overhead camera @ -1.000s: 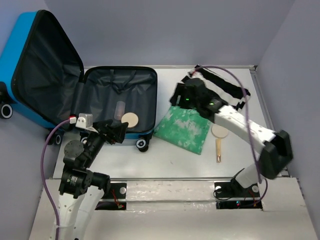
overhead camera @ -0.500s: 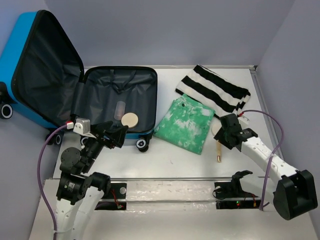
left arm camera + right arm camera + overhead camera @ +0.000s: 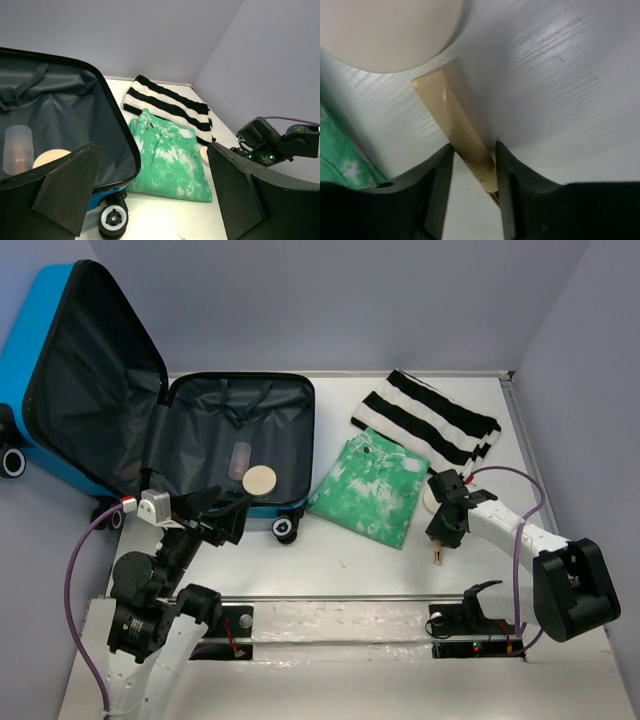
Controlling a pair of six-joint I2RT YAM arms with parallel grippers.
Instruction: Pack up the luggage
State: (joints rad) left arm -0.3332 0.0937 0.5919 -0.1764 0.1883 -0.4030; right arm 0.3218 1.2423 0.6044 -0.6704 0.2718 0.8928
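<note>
The bright blue luggage (image 3: 25, 350) lies open at the left, lid upright, grey lining (image 3: 60, 110) showing. Inside are a clear bottle (image 3: 240, 456) and a round beige disc (image 3: 260, 480). My left gripper (image 3: 225, 510) is open and empty, just in front of the suitcase's near edge (image 3: 160, 200). My right gripper (image 3: 440, 532) is low on the table, its fingers closed from both sides on a wooden stick beside a round cream disc (image 3: 390, 30), which lies flat on the table.
A folded green tie-dye garment (image 3: 365, 490) lies right of the suitcase, just left of the stick. A folded black-and-white striped garment (image 3: 425, 420) lies behind it. A suitcase wheel (image 3: 112, 220) stands by the left gripper. Walls close in the table at the back and right.
My right arm swung from over the striped garment back to the near right and came down on the wooden stick. My left arm drew back slightly towards the near edge.
</note>
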